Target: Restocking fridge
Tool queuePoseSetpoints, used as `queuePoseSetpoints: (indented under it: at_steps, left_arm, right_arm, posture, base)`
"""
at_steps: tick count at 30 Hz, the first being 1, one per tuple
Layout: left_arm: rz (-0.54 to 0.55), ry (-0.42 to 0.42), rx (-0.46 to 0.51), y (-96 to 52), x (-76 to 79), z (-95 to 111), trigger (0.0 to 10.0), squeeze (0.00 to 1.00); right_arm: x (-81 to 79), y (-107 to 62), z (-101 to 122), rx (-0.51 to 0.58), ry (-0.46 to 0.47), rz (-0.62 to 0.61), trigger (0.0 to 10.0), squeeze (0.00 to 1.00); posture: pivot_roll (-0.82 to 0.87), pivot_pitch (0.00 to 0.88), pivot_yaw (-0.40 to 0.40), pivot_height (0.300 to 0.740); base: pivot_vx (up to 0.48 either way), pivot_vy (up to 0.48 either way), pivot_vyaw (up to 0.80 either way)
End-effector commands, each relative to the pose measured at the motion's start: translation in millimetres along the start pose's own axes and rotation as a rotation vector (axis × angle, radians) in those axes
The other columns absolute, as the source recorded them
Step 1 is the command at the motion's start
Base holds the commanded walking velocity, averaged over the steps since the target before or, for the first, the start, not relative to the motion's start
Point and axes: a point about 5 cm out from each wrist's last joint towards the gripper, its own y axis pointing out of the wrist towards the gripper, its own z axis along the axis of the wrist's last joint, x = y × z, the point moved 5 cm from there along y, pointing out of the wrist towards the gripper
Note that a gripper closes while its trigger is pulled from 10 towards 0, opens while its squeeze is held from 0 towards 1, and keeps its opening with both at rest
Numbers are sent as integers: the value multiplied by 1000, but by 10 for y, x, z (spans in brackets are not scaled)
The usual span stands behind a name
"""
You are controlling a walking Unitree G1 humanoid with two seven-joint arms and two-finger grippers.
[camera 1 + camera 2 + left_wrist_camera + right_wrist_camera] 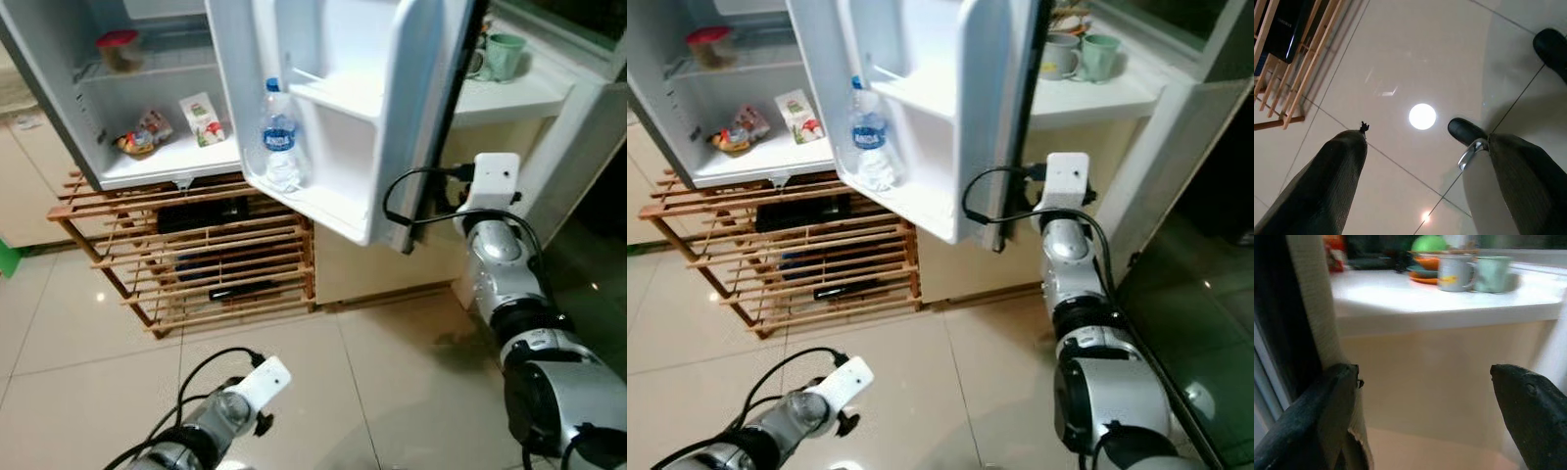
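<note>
Right hand (pixel 1425 382) open, empty, by fridge door (pixel 392 117) edge; left hand (pixel 1415 147) open over tiled floor (pixel 392 392); white counter (pixel 509 98) w/ mugs

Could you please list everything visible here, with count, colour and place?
Fridge: one, white, open.
Fridge door: one, white, swung open.
Water bottle: one, clear, blue cap, in door shelf.
Food packets: several, mixed colours, fridge shelf.
Jar: one, red lid, upper shelf.
Wooden rack: one, brown, under fridge.
Mugs: two, grey and green, white counter.
Left end effector: open, low over floor tiles.
Right end effector: open, at door's outer edge.
</note>
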Motion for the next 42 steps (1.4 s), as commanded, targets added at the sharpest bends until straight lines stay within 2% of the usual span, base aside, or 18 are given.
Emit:
queuePoseSetpoints:
  at_steps: [1,4,7,9,11,14,17,19,21,23,25,26,28,30,32,34,40,42]
  left_arm:
    - [9,-3,12,1,-17,46,10000,0]
    - [-2,-3,2,2,-5,28,10000,0]
    - [-18,17,-2,4,21,30,10000,0]
    - [-24,27,1,6,32,53,10000,0]
    - [-23,37,5,7,28,80,10000,0]
    - [-16,59,25,7,16,156,10000,0]
    - [24,42,103,-6,-53,363,10000,0]
    - [37,30,164,-24,-85,527,10000,0]
    - [72,53,229,-56,-148,707,10000,0]
    - [133,73,335,-132,-259,1009,10000,0]
    - [195,28,471,-288,-582,1065,10000,0]
    - [195,28,471,-288,-582,1065,10000,0]
    - [251,-25,634,-528,-881,1202,10000,0]
    - [271,-97,805,-807,-1045,1516,10000,0]
    - [278,-157,922,-1026,-1142,1766,10000,0]
    - [293,-189,976,-1132,-1206,1884,10000,0]
    - [271,-296,1065,-1260,-1271,1984,10000,0]
    - [263,-339,1133,-1389,-1292,2018,10000,0]
  right_arm:
    - [-477,21,332,125,37,223,10000,0]
    - [-737,-328,348,100,130,466,10000,0]
    - [-822,-640,408,71,199,603,10000,0]
    - [-879,-923,430,30,259,717,10000,0]
    - [-858,-1072,336,-18,252,750,10000,0]
    - [-542,-976,-15,-110,202,573,10000,0]
    - [16,-779,-298,-164,123,189,10000,0]
    - [237,-782,-381,-184,97,36,10000,0]
    - [263,-833,-384,-183,67,6,10000,0]
    - [257,-879,-382,-170,32,-24,10000,0]
    - [242,-887,-380,-143,2,-58,10000,0]
    - [242,-887,-380,-143,2,-58,10000,0]
    - [196,-872,-362,-104,-6,-78,10000,0]
    - [159,-861,-381,-93,-22,-91,10000,0]
    - [136,-854,-420,-100,-28,-94,10000,0]
    - [129,-849,-441,-103,-49,-95,10000,0]
    - [186,-834,-455,-93,-59,-129,10000,0]
    - [250,-838,-436,-73,-55,-171,10000,0]
  posture:
    - [-53,0,47,740]
    - [-65,0,66,740]
    - [-75,0,77,740]
    - [-89,0,89,740]
    - [-100,0,97,740]
    - [-105,0,103,740]
    - [-106,0,101,740]
    - [-104,0,100,740]
    - [-103,0,99,740]
    - [-102,0,98,740]
    - [-97,0,90,740]
    - [-97,0,90,740]
    - [-91,0,83,740]
    - [-88,0,78,740]
    - [-86,0,76,740]
    - [-84,0,76,740]
    - [-89,0,86,740]
    - [-92,0,89,740]
  base:
    - [0,0,0]
    - [0,0,0]
    - [0,0,0]
    - [0,0,0]
    - [0,0,0]
    - [0,0,0]
    - [0,0,0]
    - [0,0,0]
    - [0,0,0]
    - [0,0,0]
    - [0,0,0]
    - [0,0,0]
    - [0,0,0]
    - [0,0,0]
    - [0,426,-666]
    - [0,472,-744]
    - [0,462,-738]
    - [0,452,-734]
